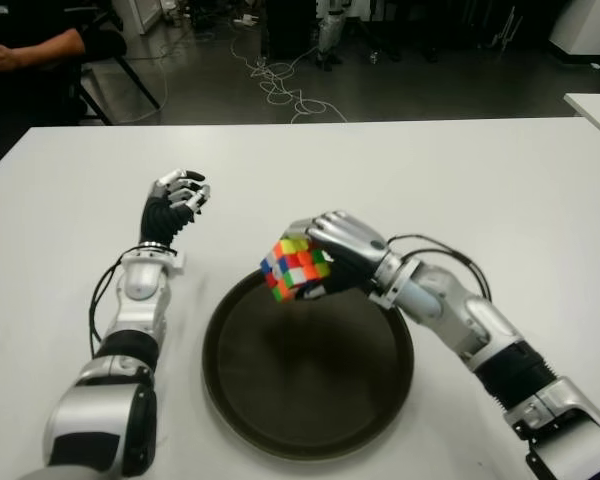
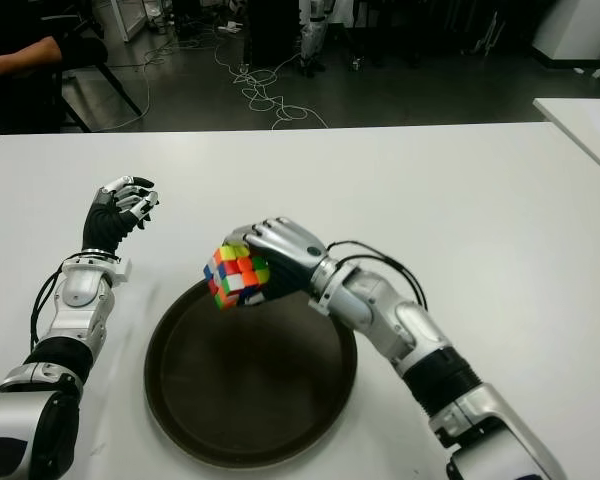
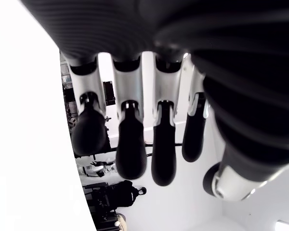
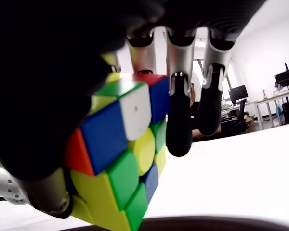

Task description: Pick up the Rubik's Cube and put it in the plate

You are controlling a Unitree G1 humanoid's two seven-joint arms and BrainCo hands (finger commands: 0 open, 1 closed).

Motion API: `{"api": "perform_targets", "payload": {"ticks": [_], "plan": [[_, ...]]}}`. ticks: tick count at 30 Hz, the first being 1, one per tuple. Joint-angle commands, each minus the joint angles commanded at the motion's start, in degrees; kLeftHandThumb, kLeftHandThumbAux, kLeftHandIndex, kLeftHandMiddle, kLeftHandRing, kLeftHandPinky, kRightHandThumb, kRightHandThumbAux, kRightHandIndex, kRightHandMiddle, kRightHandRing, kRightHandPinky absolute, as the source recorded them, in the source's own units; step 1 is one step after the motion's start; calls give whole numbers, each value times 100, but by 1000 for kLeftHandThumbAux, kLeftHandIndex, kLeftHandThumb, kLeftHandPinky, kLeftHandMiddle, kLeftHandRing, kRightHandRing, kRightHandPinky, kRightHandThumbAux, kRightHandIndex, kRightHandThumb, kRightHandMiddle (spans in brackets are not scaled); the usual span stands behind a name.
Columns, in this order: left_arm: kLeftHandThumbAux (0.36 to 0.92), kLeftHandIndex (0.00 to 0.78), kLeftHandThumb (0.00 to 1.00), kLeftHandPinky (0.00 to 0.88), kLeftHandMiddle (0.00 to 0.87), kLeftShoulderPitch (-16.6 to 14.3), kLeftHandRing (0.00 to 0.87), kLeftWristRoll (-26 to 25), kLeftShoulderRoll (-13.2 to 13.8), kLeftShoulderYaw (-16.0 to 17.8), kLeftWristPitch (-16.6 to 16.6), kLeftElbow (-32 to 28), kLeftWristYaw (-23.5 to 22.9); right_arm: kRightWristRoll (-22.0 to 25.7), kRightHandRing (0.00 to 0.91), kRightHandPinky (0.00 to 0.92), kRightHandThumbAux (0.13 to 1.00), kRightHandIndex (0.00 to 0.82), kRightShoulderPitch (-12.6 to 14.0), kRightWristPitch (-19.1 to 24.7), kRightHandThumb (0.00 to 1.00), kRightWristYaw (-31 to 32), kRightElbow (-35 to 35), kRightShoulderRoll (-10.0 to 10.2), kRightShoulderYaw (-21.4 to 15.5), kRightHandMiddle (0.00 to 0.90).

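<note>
My right hand [image 1: 325, 262] is shut on the Rubik's Cube [image 1: 294, 267], a multicoloured cube held above the far rim of the dark round plate [image 1: 310, 395]. In the right wrist view the cube [image 4: 120, 159] fills the palm, with fingers [image 4: 178, 125] curled over its top and the plate's rim just below. The plate lies on the white table [image 1: 460, 180] in front of me, with nothing in it. My left hand [image 1: 180, 195] shows to the left of the plate, raised with fingers [image 3: 130, 149] loosely curled and nothing in them.
A person's arm [image 1: 25, 50] shows at the far left beyond the table. Cables [image 1: 280, 85] trail on the dark floor behind. Another white table's corner [image 1: 595, 105] stands at the far right.
</note>
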Motion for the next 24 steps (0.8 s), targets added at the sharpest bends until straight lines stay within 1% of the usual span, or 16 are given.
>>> {"api": "perform_targets", "payload": {"ticks": [3,6,7,11,17,19,24], "plan": [[671,402,839,696,559,0,662,-2,-6,2,-12,3,0,38,549,547,702,373,-29,-86,811,8,143,25,15,514],[671,401,839,691,558,9,662,-7,-14,2,-32,2,-14,211,509,513,699,374,-75,-240,820,129,377,84,23,496],[672,400,838,687,556,11,660,-8,-15,2,-35,2,-17,245,481,483,698,384,-83,-269,823,163,413,94,18,483],[672,398,837,679,554,16,656,-4,-17,0,-45,-9,-10,334,425,424,694,410,-113,-331,829,259,576,156,12,459],[671,401,838,677,554,18,653,35,-2,-18,-93,-10,18,403,359,351,690,453,-145,-320,835,428,705,212,10,434],[671,401,838,678,553,19,652,42,-4,-17,-101,-11,23,385,351,340,690,457,-176,-295,836,466,765,227,24,431],[671,402,839,688,552,26,653,41,-5,-15,-99,-14,9,211,333,310,690,464,-291,-158,835,456,904,233,63,426]]}}
